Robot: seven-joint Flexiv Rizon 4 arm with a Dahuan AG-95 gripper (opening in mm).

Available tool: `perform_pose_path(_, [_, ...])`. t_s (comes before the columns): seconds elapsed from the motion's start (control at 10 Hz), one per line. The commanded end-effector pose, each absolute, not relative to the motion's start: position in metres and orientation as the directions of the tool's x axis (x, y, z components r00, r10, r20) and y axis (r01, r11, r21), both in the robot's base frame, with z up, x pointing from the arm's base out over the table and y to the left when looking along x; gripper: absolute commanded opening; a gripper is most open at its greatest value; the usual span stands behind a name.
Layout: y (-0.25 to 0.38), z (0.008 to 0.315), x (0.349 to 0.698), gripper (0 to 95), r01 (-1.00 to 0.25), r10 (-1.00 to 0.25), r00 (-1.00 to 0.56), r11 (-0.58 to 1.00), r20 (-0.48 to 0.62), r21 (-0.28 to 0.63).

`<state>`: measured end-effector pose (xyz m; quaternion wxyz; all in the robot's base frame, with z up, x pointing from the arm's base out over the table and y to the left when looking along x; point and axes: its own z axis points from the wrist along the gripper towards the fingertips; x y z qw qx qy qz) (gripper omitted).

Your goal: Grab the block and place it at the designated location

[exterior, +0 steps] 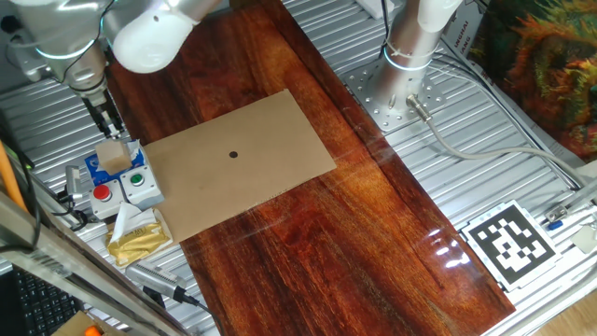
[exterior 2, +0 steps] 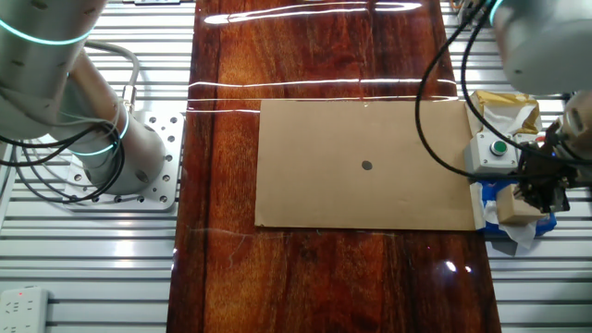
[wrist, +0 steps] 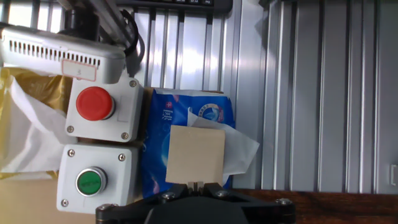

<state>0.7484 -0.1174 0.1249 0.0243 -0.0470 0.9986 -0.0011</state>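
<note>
- The hand is seen hanging over the edge of the bench, directly above the block.
- In the hand view, the block lies straight ahead of the hand, its near edge just meeting the dark hand body at the bottom of the picture.
- The hand is closed; whether the fingers touch the block cannot be told.
- The block is seen resting on a blue packet with white tissue sticking out of it.
- Just beside the block, to one side of the hand, two white boxes, one with a red button and one with a green button, are seen.
- The black dot is marked mid-sheet on the cardboard sheet, well apart from the hand.
- A black-and-white tag is found at the far corner of the bench.
</note>
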Motion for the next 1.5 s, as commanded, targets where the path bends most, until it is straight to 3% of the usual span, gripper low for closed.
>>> perform_pose_path(0.1, [-0.1164,0.1246,0.7470,38.0,-0.118,-0.117,-0.992,0.993,-0.055,0.019])
perform_pose_path(0.2, [-0.1164,0.1246,0.7471,76.0,-0.126,-0.124,-0.991,0.992,-0.058,0.027])
perform_pose_path(0.3, [-0.1164,0.1246,0.7471,95.0,-0.127,-0.125,-0.990,0.992,-0.058,0.028])
perform_pose_path(1.5, [-0.1091,0.1182,0.7488,95.0,-0.122,-0.121,-0.991,0.992,-0.060,0.020])
